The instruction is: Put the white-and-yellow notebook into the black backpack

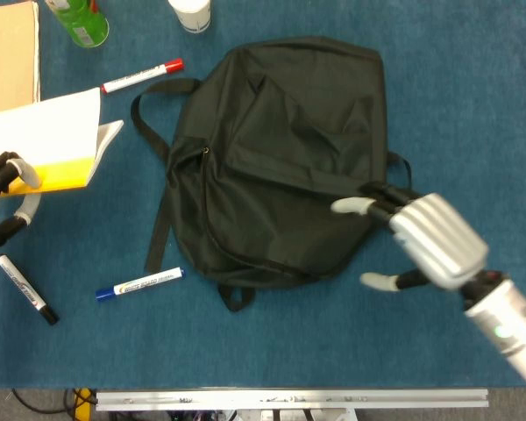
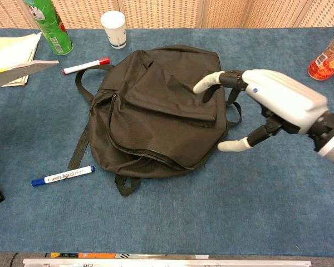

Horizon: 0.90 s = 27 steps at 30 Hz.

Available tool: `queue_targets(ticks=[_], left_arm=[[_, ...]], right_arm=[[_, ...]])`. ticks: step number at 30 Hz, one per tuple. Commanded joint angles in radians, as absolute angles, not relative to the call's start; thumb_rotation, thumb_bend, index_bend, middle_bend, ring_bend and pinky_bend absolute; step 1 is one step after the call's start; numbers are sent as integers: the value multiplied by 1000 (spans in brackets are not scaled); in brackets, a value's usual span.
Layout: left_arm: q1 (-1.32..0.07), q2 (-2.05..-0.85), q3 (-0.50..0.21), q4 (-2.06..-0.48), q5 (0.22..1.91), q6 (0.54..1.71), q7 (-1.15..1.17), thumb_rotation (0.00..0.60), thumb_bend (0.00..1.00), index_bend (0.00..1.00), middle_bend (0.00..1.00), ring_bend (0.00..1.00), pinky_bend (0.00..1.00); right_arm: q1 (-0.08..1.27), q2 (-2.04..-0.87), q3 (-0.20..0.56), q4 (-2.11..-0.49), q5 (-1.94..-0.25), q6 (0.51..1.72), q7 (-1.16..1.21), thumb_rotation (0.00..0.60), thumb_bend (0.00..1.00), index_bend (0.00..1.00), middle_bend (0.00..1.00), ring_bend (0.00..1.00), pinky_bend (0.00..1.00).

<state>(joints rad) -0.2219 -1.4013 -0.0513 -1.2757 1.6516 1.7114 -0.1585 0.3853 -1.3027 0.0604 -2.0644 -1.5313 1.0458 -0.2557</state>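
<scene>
The black backpack (image 1: 280, 158) (image 2: 156, 111) lies flat in the middle of the blue table, straps trailing to its left. At the far left of the head view, my left hand (image 1: 4, 189) holds the white-and-yellow notebook (image 1: 53, 145) by its near edge, lifted and partly fanned open, well left of the bag. In the chest view the notebook (image 2: 16, 69) shows only at the left border and the left hand is out of frame. My right hand (image 1: 425, 237) (image 2: 273, 103) hovers at the backpack's right side, fingers spread and holding nothing, one fingertip over the fabric.
A red marker (image 1: 142, 76) lies by the upper strap, a blue marker (image 1: 138, 284) near the bag's front-left, a black marker (image 1: 26, 289) further left. A green bottle (image 1: 79, 22) and a white cup (image 1: 191, 13) stand at the back, and a tan notepad lies flat at the back left. An orange bottle (image 2: 327, 55) is back right.
</scene>
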Motion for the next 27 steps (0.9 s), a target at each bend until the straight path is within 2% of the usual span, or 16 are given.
queue_targets(ticks=[1, 12, 18, 24, 26, 27], left_arm=[[-216, -1396, -47, -1283, 1661, 1719, -155, 600, 331, 735, 721, 653, 681], [-198, -1396, -33, -1286, 1695, 1741, -151, 600, 330, 736, 722, 653, 681], [-191, -1394, -32, -1283, 1700, 1747, -159, 600, 331, 736, 722, 653, 681], [-184, -1391, -32, -1282, 1703, 1751, -168, 600, 331, 736, 722, 653, 681], [-182, -1390, -33, -1280, 1702, 1751, -171, 600, 331, 736, 722, 653, 681], [-181, -1390, -34, -1278, 1700, 1750, -173, 600, 331, 736, 722, 653, 681]], right_arm=[[432, -1417, 74, -2050, -1439, 1003, -377, 600, 0, 214, 311, 157, 312], [501, -1722, 85, -1893, -1287, 1044, -681, 600, 0, 190, 297, 143, 298], [520, -1822, 86, -1797, -1253, 1070, -742, 600, 0, 190, 297, 142, 298], [540, -1866, 98, -1724, -1217, 1082, -786, 600, 2, 190, 298, 142, 298], [544, -1871, 106, -1706, -1209, 1091, -796, 600, 76, 190, 309, 142, 297], [547, -1874, 112, -1698, -1198, 1093, -799, 600, 148, 194, 318, 142, 297]])
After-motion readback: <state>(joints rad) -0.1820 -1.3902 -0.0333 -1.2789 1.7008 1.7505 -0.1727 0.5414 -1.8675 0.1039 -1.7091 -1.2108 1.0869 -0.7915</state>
